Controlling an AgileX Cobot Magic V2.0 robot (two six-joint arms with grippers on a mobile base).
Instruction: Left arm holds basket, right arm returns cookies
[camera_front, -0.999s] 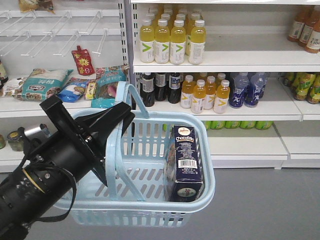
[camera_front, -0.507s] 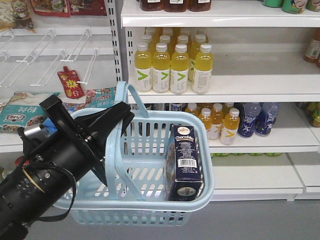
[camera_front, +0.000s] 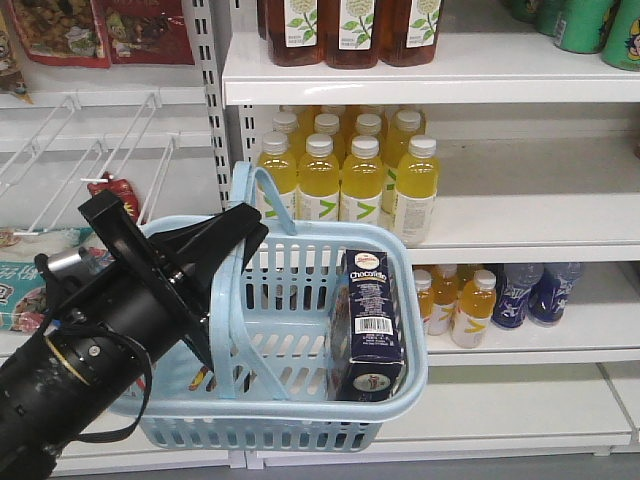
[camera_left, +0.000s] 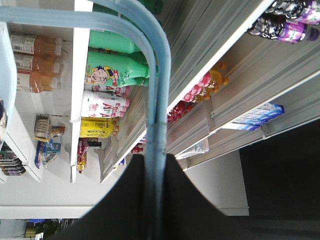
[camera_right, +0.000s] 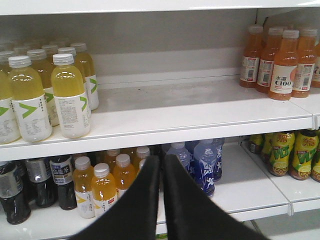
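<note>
I see the basket (camera_front: 270, 432) near centre, with the left arm (camera_front: 90, 370) at near left. Its handles (camera_front: 228, 320) rise over its left half and pass between the fingers of the left gripper (camera_front: 250, 228). The cookies carton (camera_front: 368, 325) stands upright in the basket against the right wall. Behind the basket, one bottle row (camera_front: 340, 175) stands on a shelf and a lower row (camera_front: 470, 305) stands to the right. In my right wrist view, the right gripper (camera_right: 161, 165) sits near, in front of the shelves, with left bottles (camera_right: 70, 95) and far-right bottles (camera_right: 282, 62).

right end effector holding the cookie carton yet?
No, the cookies stand upright inside the basket, while the right end effector is shut on nothing.
</note>
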